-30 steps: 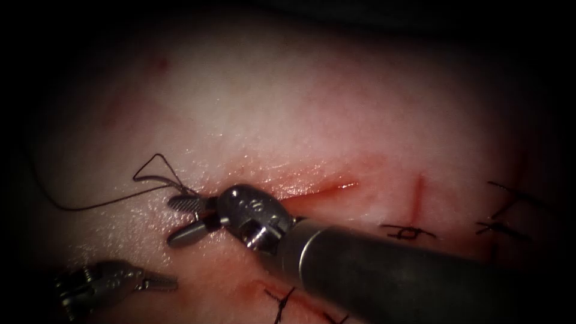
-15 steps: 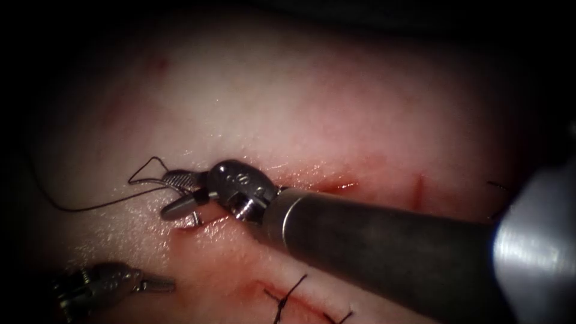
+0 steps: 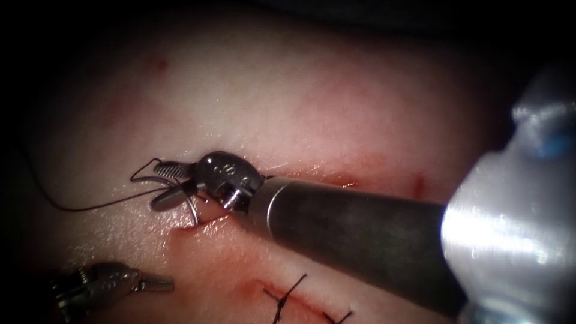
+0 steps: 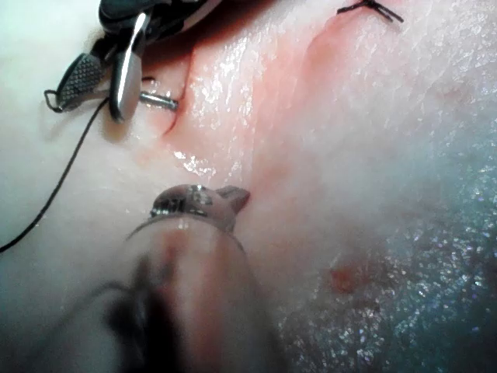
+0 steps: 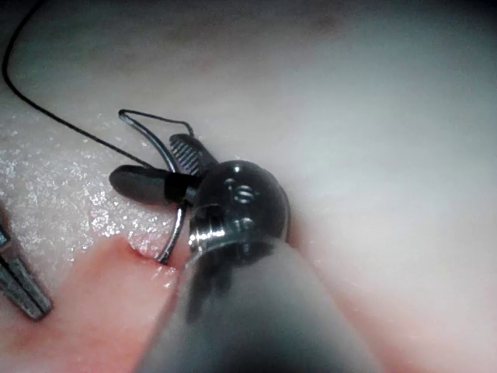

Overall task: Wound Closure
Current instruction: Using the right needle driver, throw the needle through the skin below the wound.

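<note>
Endoscope view: we see the right tool (image 3: 171, 183) open around the needle (image 3: 193, 211) mid-curve, its tip buried in the tissue (image 3: 312, 102) at the cut's (image 3: 207, 223) left end. The left tool (image 3: 157, 283) sits near, closed, empty. Finished stitches (image 3: 285, 297) lie near right; this stitch is unfinished.

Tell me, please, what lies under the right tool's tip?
The needle curves down from the right tool into the tissue at the left end of the cut; its buried part is hidden. Grip open. The left tool holds nothing.

darkness rings the lit field on every side; light pools brightest toward the middle
</note>
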Action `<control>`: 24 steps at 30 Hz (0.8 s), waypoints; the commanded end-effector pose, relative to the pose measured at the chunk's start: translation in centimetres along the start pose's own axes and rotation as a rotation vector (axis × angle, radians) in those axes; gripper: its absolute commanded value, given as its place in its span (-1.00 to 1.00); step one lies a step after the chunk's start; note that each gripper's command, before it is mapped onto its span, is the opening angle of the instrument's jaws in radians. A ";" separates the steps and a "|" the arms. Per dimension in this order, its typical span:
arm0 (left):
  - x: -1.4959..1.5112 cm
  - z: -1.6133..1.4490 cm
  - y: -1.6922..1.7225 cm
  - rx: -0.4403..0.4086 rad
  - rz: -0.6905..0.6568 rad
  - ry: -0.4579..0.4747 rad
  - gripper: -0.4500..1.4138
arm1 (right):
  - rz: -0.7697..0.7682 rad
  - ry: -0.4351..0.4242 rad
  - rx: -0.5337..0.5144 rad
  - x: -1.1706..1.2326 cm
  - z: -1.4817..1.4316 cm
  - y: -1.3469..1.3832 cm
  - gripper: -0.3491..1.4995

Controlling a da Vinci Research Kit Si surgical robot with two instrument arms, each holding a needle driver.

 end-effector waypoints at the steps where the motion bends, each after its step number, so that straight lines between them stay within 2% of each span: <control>1: 0.01 0.08 -0.02 0.000 0.001 0.000 -0.98 | -0.004 -0.018 0.010 -0.07 0.13 0.02 0.74; 7: 0.01 0.09 -0.02 0.000 0.001 0.001 -0.98 | -0.014 -0.063 0.003 -0.09 0.21 0.04 0.74; 9: 0.01 0.09 -0.02 0.000 0.001 0.001 -0.98 | -0.013 -0.071 0.004 -0.07 0.23 0.03 0.54; 10: 0.01 0.09 -0.02 -0.001 0.002 -0.002 -0.98 | -0.012 -0.077 0.006 -0.06 0.23 0.01 -0.12; 11: 0.01 0.09 -0.02 -0.001 0.002 -0.002 -0.98 | -0.012 -0.077 0.006 -0.06 0.23 0.01 -0.12; 12: 0.01 0.09 -0.02 -0.001 0.002 -0.002 -0.98 | -0.012 -0.082 0.007 -0.05 0.22 0.00 -0.84; 13: 0.01 0.08 -0.02 -0.001 0.002 -0.002 -0.98 | -0.011 -0.091 -0.004 -0.05 0.22 -0.01 -1.00; 17: 0.00 0.08 -0.02 0.000 0.002 -0.002 -1.00 | 0.003 -0.084 -0.036 -0.03 0.18 -0.01 -1.00; 24: -0.01 0.09 -0.01 0.001 -0.003 -0.001 -1.00 | 0.146 -0.041 -0.069 -0.07 0.11 -0.04 -1.00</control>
